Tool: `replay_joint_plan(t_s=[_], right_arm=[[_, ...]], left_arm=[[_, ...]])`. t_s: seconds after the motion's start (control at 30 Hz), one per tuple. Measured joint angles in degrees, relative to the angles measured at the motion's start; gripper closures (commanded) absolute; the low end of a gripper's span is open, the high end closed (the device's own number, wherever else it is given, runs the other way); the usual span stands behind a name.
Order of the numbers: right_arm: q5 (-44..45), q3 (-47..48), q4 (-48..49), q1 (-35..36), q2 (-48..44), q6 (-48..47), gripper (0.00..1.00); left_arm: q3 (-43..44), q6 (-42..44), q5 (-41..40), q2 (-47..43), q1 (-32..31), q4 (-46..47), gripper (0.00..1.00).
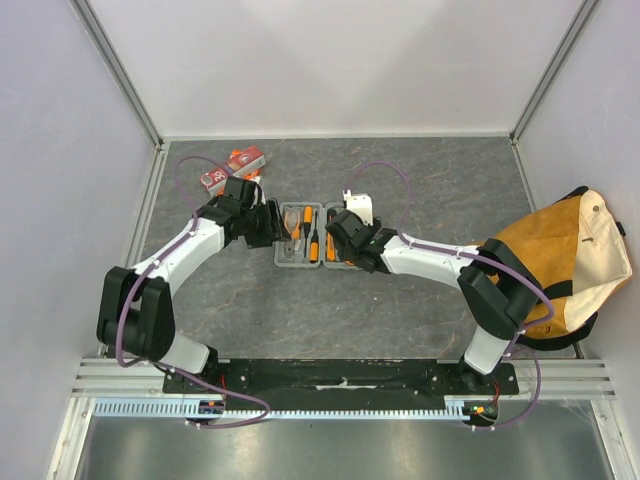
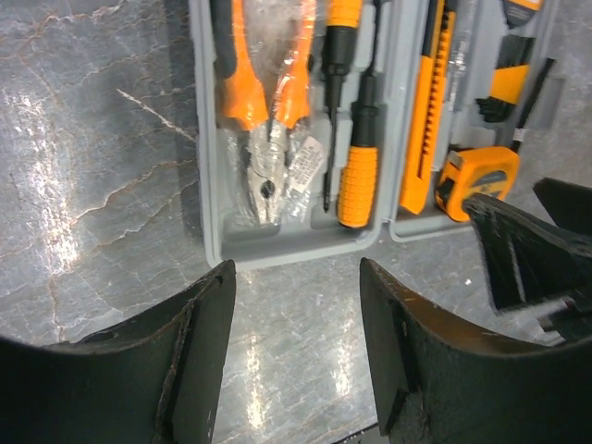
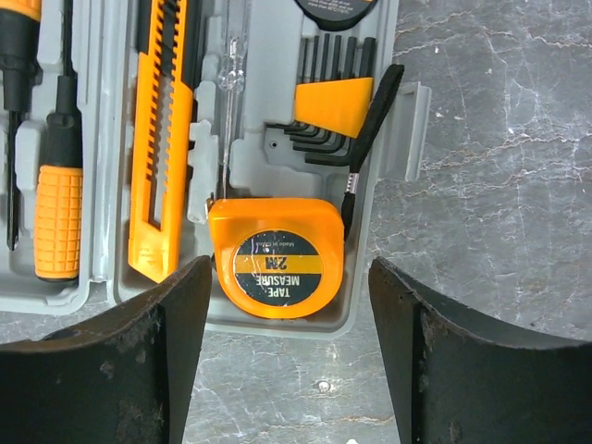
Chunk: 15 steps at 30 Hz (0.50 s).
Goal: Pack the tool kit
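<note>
White arms point(image 1: 185, 255) with black joints point(image 1: 135, 315), purple cables point(image 1: 381, 164), black fingers point(image 2: 199, 356).

Grey tool kit point(image 2: 296, 248) lies open, flat on the table point(image 1: 400, 300) — orange-and-black tools point(image 2: 359, 176) slotted inside.

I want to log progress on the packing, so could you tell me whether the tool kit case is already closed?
No, the tool kit case lies open, with the pliers and tape measure showing in its slots.

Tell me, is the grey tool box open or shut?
Open. The flat grey plastic case lies spread flat, orange tools showing in both halves.
</note>
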Motion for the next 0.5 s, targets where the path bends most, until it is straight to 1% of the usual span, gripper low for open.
replay_joint_plan(t_s=[0.13,0.27,0.5], right_arm=[[-1.4,1.2,-0.6,0.0,0.7,-3.6,0.32],[-2.7,2.4,-0.6,0.0,2.1,-7.2,0.32],[-3.4,4.0,-0.6,0.0,4.3,-11.7,0.34]], left_arm=[[-0.9,-0.7,-0.7,2.8,0.0,1.5,0.40],[-1.5,-1.6,-2.3,5.2,0.0,3.1,0.41],[-2.7,-2.3,-4.4,6.7,0.0,5.5,0.43]])
